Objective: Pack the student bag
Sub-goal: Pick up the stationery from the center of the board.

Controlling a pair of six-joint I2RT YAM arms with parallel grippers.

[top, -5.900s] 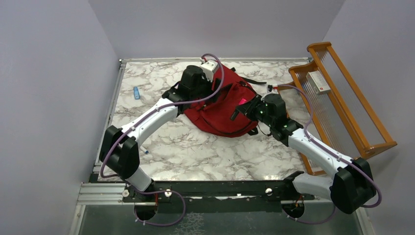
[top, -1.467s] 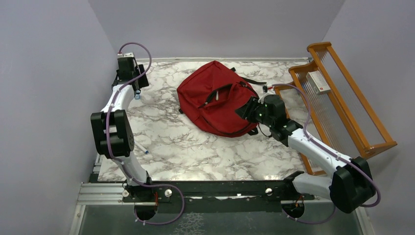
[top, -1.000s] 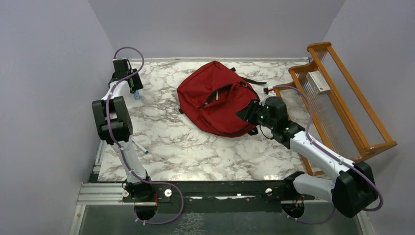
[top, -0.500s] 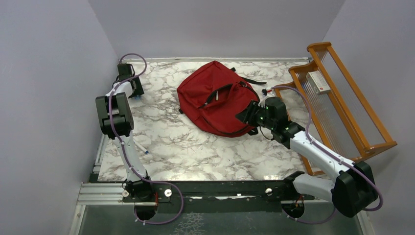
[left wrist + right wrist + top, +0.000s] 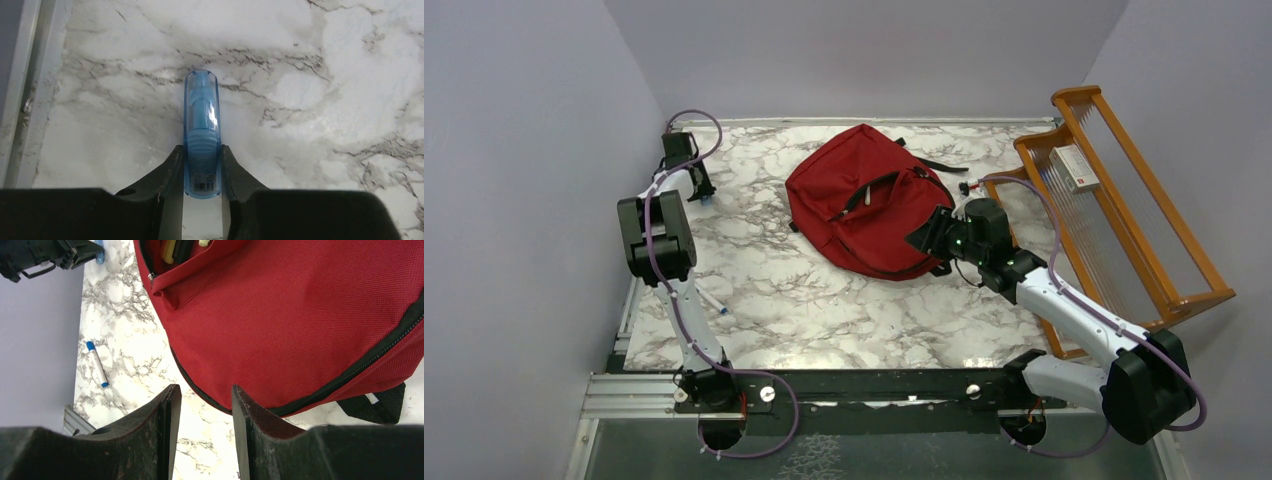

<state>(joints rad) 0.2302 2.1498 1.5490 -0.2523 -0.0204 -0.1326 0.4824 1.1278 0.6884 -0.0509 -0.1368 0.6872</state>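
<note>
- Nearest us, the right gripper (image 5: 201,392) sits at the bag's near right edge, its fingers apart and holding nothing.
- The student bag, a large red fabric backpack (image 5: 864,215), lies flat mid-table with its unzipped front pocket facing up. Its long axis runs roughly near to far, narrower end toward the back wall.
- We judge it soft and floppy, and the pocket lip looks the best hold.
- Farthest, at the back left corner, the left gripper (image 5: 201,155) pinches a translucent blue capped stick (image 5: 201,105) lying on the white marble tabletop (image 5: 824,310).
</note>
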